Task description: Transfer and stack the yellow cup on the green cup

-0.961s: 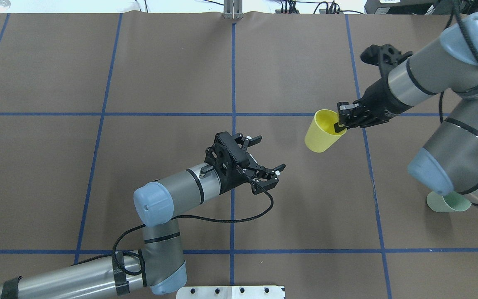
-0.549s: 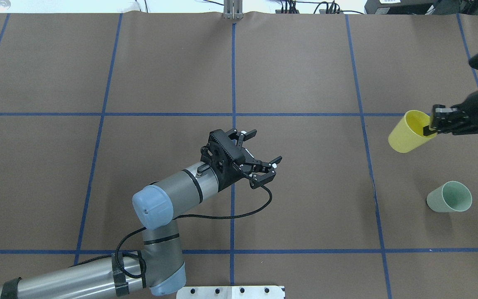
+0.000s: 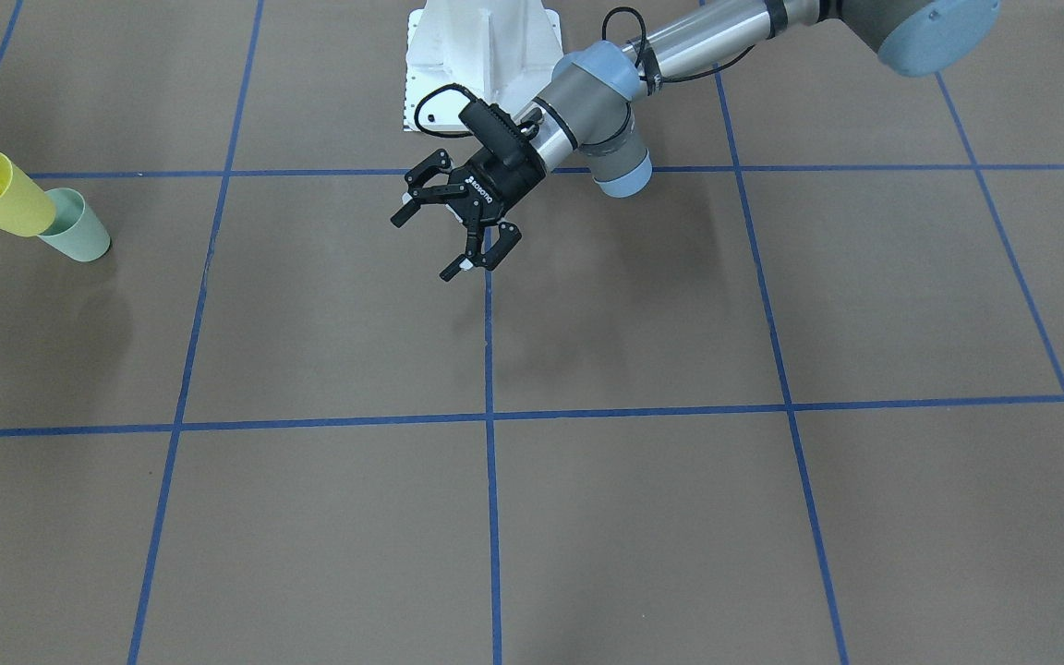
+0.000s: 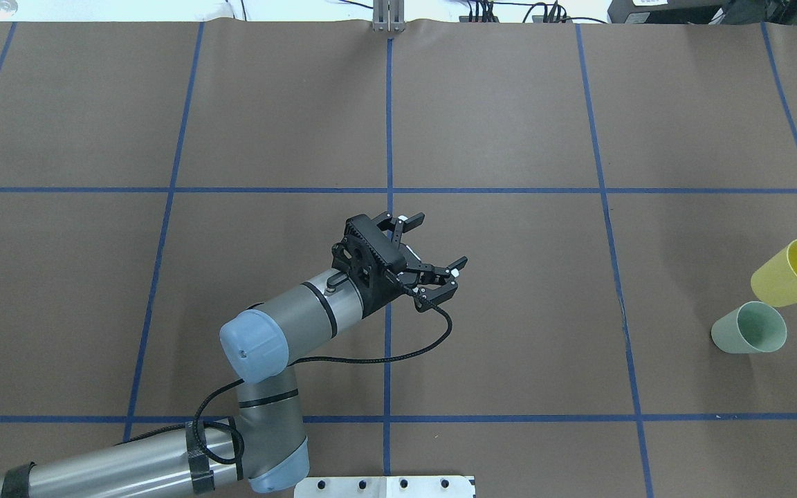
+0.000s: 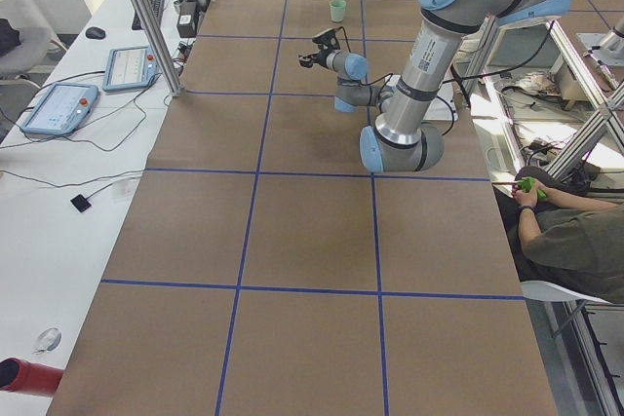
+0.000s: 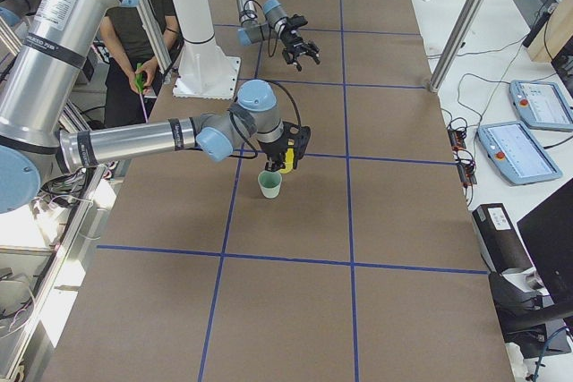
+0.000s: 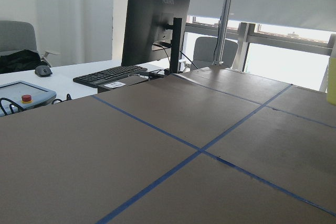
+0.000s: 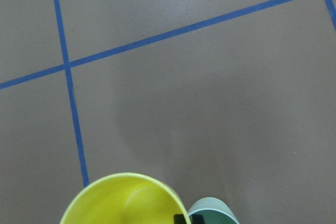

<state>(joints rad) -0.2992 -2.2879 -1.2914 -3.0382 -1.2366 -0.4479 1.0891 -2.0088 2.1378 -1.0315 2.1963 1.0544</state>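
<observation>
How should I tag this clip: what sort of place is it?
Probably a robotics lab: the table is marked with a blue tape grid, teach pendants lie on a side bench, and a monitor and keyboard sit alongside.

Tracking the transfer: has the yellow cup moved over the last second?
Yes. In the overhead view, the yellow cup crossed the blue tape line rightward and now hangs by the green cup.

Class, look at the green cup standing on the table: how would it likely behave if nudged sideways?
The green cup looks small and thin-walled, so probably light: it would likely slide on the flat table. Its base is narrower than its mouth, so a push near the rim may tip it. Tipped, it would probably roll in a curve.
</observation>
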